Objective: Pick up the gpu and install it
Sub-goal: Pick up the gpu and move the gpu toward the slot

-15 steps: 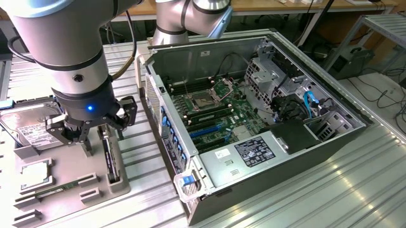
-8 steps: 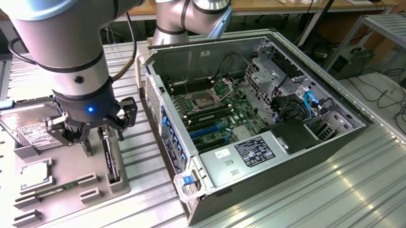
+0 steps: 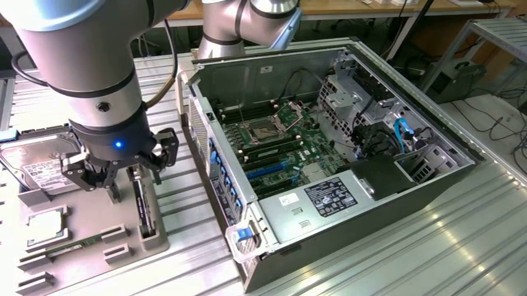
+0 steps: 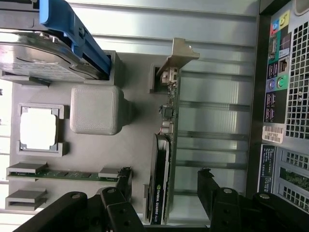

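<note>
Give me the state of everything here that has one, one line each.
gpu, upright on edge, slotted in the holder, ungripped.
claw, open, straddling the gpu.
computer case, side open, motherboard exposed.
hard drive, resting in the holder.
memory stick, standing on edge in the holder.

Ribbed aluminium tabletop (image 3: 395, 246); wooden bench (image 3: 371, 9) behind; cables (image 3: 500, 126) on pale floor (image 3: 469, 114).

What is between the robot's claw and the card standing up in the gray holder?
Nothing. In the wrist view the open gripper straddles the gpu, with a bare gap on each side between a finger and the card.
</note>
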Available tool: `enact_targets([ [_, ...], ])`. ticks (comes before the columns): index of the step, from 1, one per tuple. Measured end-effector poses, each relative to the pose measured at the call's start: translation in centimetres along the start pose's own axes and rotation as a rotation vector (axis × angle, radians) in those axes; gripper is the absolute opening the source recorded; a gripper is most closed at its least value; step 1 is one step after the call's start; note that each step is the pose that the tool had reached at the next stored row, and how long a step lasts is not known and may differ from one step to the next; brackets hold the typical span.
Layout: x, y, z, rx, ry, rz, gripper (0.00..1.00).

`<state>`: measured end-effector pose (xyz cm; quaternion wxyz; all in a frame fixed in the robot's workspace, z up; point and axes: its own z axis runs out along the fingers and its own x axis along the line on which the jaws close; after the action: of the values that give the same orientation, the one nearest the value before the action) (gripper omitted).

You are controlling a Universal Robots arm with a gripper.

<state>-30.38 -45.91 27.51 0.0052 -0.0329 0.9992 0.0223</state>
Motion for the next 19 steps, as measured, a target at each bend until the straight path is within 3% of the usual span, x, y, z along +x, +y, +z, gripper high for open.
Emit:
enact_targets([
  [19,0.03,-0.30,0.56,0.0000,0.0003,-0.006,0.66],
])
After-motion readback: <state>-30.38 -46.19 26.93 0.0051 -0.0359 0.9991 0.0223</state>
